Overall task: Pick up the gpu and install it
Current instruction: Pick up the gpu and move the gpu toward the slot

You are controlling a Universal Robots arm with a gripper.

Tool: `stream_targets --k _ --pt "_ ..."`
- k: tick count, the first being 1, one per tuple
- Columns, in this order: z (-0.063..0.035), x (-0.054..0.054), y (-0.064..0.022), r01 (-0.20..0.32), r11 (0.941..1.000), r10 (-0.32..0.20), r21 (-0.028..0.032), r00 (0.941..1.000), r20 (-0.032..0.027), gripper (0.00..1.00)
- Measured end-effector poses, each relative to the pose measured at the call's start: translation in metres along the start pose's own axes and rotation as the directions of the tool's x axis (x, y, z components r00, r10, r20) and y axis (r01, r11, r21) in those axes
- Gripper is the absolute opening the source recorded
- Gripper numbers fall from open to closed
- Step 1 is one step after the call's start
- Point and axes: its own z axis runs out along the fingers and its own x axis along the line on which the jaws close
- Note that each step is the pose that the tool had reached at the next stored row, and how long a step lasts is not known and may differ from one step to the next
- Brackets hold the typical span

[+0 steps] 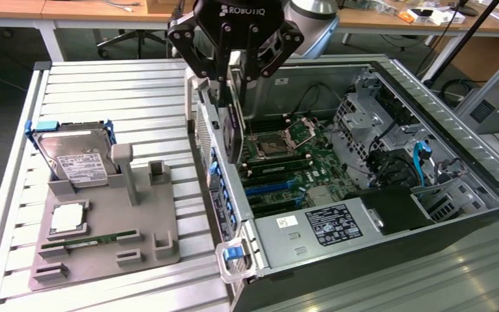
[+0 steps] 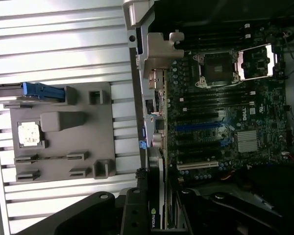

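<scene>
The gripper, top centre of the exterior view, is matte black with white ROBOTIQ lettering and articulated link fingers. The rounded wrist segment behind is silver-grey.

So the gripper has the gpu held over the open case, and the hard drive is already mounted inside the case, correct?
Not quite. The gripper does hold the gpu over the open case, but the hard drive sits in the gray fixture outside the case, as the exterior view shows.
</scene>
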Motion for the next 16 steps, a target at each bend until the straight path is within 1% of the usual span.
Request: stream_targets --k 4,7,16 --pt "0.0003 -0.004 0.0004 0.0 1.0 0.0 0.0 1.0 0.0 0.27" --pt "0.0006 -0.009 0.0009 0.0 1.0 0.0 0.0001 1.0 0.0 0.27" --pt "0.0012 -0.016 0.0015 0.0 1.0 0.0 0.0002 1.0 0.0 0.27"
